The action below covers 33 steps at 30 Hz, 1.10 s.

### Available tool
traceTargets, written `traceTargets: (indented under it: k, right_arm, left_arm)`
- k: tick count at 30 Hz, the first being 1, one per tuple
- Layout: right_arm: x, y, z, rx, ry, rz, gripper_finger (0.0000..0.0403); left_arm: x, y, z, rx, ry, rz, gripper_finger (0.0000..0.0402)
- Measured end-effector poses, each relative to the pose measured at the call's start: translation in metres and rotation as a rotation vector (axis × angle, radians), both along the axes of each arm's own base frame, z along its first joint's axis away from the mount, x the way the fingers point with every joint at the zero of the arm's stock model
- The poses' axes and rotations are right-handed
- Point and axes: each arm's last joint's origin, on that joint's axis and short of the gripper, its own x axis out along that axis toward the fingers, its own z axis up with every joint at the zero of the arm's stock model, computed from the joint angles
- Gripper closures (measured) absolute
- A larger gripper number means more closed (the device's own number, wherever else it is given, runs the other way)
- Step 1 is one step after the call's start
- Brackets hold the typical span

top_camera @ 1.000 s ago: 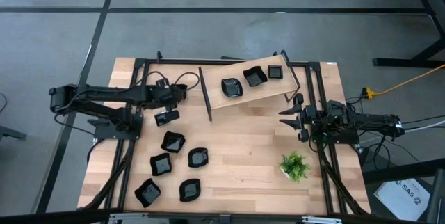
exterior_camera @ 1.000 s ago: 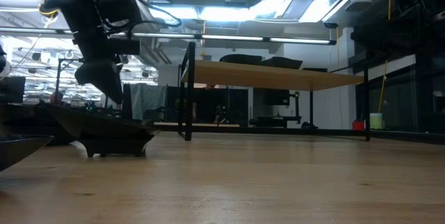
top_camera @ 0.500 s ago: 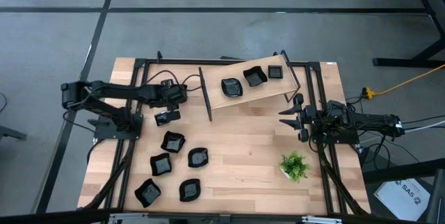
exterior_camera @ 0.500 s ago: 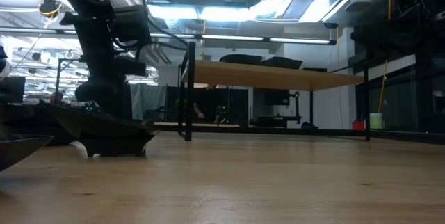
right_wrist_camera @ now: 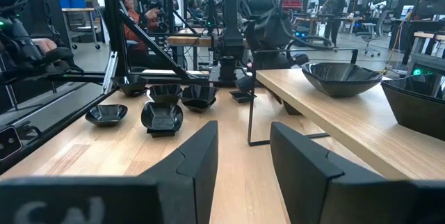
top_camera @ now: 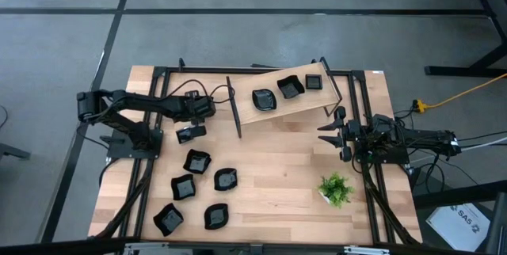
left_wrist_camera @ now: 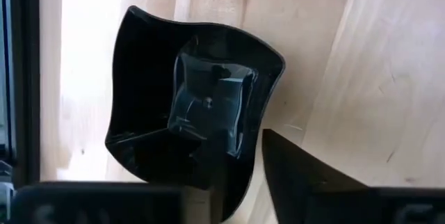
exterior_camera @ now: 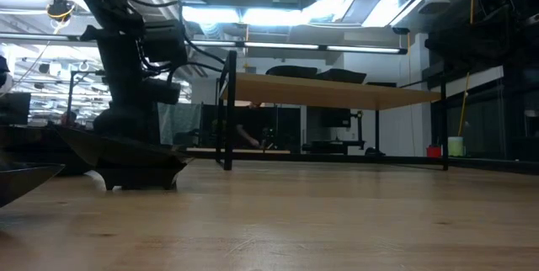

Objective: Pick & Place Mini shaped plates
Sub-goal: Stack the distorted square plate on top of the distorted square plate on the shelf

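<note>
Several glossy black mini shaped plates lie on the wooden table (top_camera: 269, 160), and three more sit on a raised level board (top_camera: 277, 100), set askew, at the back. My left gripper (top_camera: 192, 122) points steeply down over a wavy-edged square plate (top_camera: 188, 135) (left_wrist_camera: 195, 106) that rests on its foot near the table's left side. It is open, with that plate's rim between its fingers. My right gripper (top_camera: 333, 132) (right_wrist_camera: 243, 161) waits open and level at the right side, holding nothing. My left gripper stands astride one edge of the wavy plate's rim (left_wrist_camera: 252, 156), coming from above on a slant. One finger (left_wrist_camera: 299, 179) is outside the rim and the other is over the plate's hollow. Whether either finger touches the rim, I cannot tell. The plate sits flat on the table.
Loose plates lie toward the near left: one (top_camera: 196, 161), another (top_camera: 184, 186), a third (top_camera: 226, 179) and more by the near edge (top_camera: 168, 218). A black metal frame (top_camera: 235, 108) carries the board. A small green plant (top_camera: 336, 189) stands near the right.
My left gripper has sunk toward the wavy plate and come a little toward the table's right edge, the arm stretching out behind it. In the low view it has dropped from well above the plates to just over them. The plates have stayed put.
</note>
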Motion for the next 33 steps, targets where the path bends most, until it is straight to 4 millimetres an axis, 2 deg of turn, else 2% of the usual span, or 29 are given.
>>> traceTargets:
  k: [4,6,11,20,33]
  right_arm:
    - [0.0,0.0,0.0,0.0,0.0,-0.001,0.0271]
    - [0.0,0.0,0.0,0.0,0.001,0.0,0.0271]
    - [0.0,0.0,0.0,0.0,0.0,0.0,0.0271]
    - [0.0,0.0,0.0,0.0,0.0,0.0,0.0271]
    - [0.0,0.0,0.0,0.0,0.0,0.0,0.0271]
  left_arm:
    - [0.0,0.0,0.0,-0.005,-0.014,0.032,0.0383]
    - [0.0,0.0,0.0,-0.008,-0.024,0.05,0.0395]
    - [0.001,-0.002,0.003,-0.008,-0.058,0.092,0.0399]
    - [0.01,-0.009,0.031,0.135,-0.195,0.171,0.0399]
    - [0.028,-0.024,0.092,0.418,-0.396,0.208,0.0399]
